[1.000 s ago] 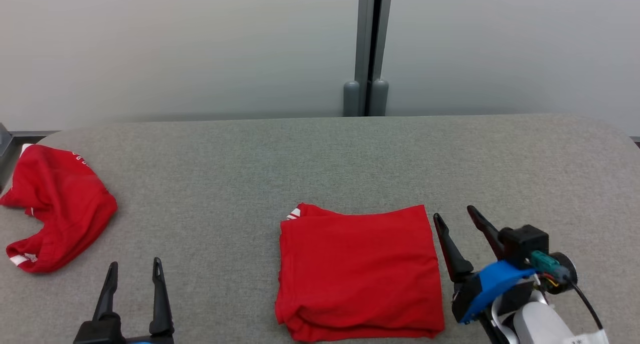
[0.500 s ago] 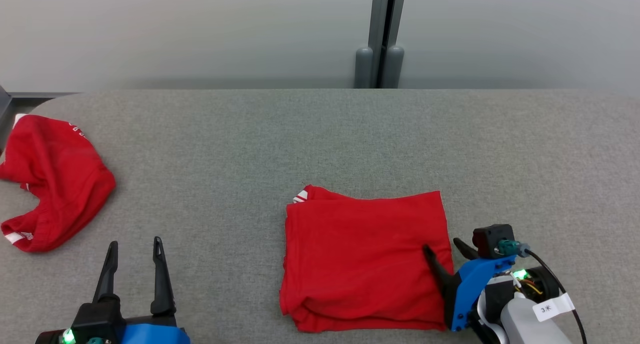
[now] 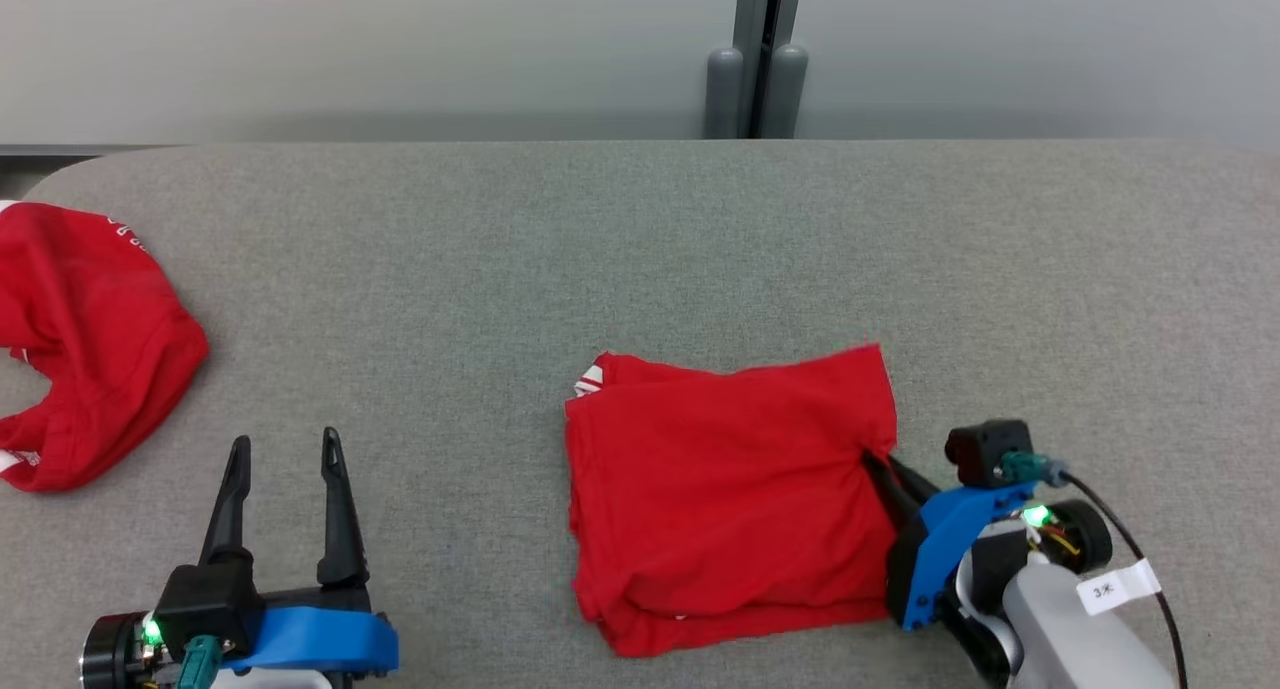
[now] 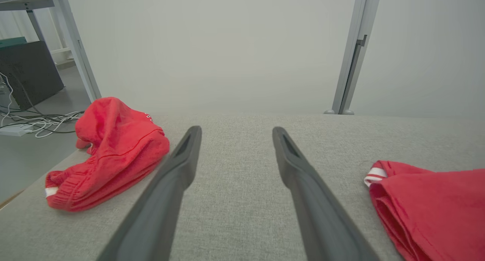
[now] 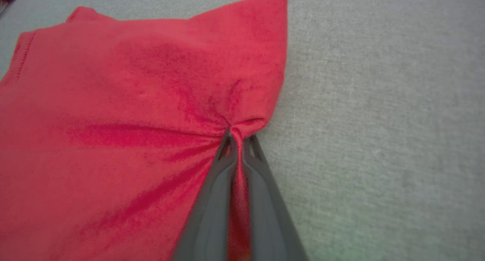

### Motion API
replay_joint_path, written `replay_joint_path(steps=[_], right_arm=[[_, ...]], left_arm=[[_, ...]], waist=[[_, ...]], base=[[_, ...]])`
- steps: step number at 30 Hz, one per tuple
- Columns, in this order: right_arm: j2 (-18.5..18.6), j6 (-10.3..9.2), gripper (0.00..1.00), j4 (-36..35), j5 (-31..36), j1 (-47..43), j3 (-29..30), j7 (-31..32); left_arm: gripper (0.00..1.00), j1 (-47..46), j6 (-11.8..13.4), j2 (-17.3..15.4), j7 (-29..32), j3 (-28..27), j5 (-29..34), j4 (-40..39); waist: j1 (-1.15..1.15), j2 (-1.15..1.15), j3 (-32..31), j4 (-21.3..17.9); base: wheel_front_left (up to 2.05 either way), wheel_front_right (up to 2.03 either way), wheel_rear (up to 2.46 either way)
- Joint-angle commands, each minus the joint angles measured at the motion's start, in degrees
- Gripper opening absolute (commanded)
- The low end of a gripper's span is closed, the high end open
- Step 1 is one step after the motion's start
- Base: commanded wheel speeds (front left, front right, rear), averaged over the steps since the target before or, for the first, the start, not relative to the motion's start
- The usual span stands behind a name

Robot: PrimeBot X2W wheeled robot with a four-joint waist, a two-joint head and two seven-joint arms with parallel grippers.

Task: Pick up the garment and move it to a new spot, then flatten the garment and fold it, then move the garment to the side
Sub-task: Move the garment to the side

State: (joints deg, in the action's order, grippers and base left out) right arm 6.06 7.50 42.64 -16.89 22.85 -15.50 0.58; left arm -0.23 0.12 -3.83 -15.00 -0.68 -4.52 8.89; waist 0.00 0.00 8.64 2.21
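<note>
The folded red garment (image 3: pixel 730 489) lies on the grey table, a little right of centre near the front edge, also visible as the garment (image 5: pixel 132 132) and the garment (image 4: pixel 432 208). My right gripper (image 3: pixel 880 464) is shut on the garment's right edge; the right gripper (image 5: pixel 237 136) pinches a bunch of cloth, with wrinkles radiating from the grip. My left gripper (image 3: pixel 285 449) stands open above bare table at the lower left, well apart from the garment; the left gripper (image 4: pixel 235 130) has nothing between its fingers.
A second red garment (image 3: pixel 80 339), crumpled, lies at the table's left edge, the same crumpled garment (image 4: pixel 110 155) in the left wrist view. The grey table (image 3: pixel 600 239) stretches bare behind and to the right. A wall with a grey post (image 3: pixel 755 54) stands behind.
My right gripper moved onto the garment's right edge and shut on it, pulling the cloth into wrinkles. The head camera tilted down, shifting the whole picture. The left gripper stayed open.
</note>
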Motion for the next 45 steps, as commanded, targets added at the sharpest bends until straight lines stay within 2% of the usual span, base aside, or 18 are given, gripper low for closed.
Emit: replay_joint_path(steps=[1,7,12,17,18,24,34,39,45], right_arm=[[1.6,-0.01,0.0,-0.8,-0.6,2.8,-0.4,-0.9],[6.6,0.0,0.0,-2.5,-0.7,9.9,-3.7,-2.8],[12.4,0.0,0.0,-3.9,-1.3,17.4,-7.0,-2.7],[18.8,0.0,0.0,-5.5,-2.8,25.2,-9.0,-2.7],[18.8,0.0,0.0,-5.5,-2.8,25.2,-9.0,-2.7],[24.9,0.0,0.0,-5.5,-5.4,32.0,-8.9,-4.6],[31.9,0.0,0.0,-2.2,-8.9,38.3,-8.7,-6.9],[34.2,-0.01,0.0,0.2,-10.1,41.4,-9.2,-7.2],[34.3,0.0,0.0,5.0,-9.4,45.4,-10.9,-7.0]], left_arm=[[1.0,-1.5,-0.1,0.1,-0.2,0.6,0.4,-0.3],[1.0,-4.1,-0.1,0.4,-0.2,1.1,0.5,-1.9],[1.0,-6.9,0.1,0.6,-0.3,1.6,1.0,-5.2],[1.0,-10.6,0.4,0.7,-0.2,2.7,2.2,-8.8],[1.0,-10.6,0.4,0.7,-0.2,2.7,2.2,-8.8],[1.0,-14.4,0.6,-0.5,-0.2,3.1,4.4,-12.8],[1.0,-16.1,1.2,-3.9,-0.2,2.8,6.7,-17.4],[1.0,-16.6,1.2,-4.6,-0.2,3.1,7.0,-18.6],[1.0,-17.1,1.4,-4.8,-0.2,3.8,6.6,-18.5]], waist=[[0.0,0.0,0.9,0.4],[0.0,0.0,3.7,0.2],[0.0,0.0,7.9,-1.3],[0.0,0.0,14.3,-4.3],[0.0,0.0,14.3,-4.3],[0.0,0.0,20.9,-9.4],[0.0,0.0,27.6,-15.4],[0.0,0.0,29.3,-16.1],[0.0,0.0,30.3,-15.3]], base=[[0.0,0.0,0.0],[0.0,0.0,0.0],[0.0,0.0,0.0],[0.0,0.0,0.0],[0.0,0.0,0.0],[0.0,0.0,0.0],[0.0,0.0,0.0],[0.0,0.0,0.0],[0.0,0.0,0.0]])
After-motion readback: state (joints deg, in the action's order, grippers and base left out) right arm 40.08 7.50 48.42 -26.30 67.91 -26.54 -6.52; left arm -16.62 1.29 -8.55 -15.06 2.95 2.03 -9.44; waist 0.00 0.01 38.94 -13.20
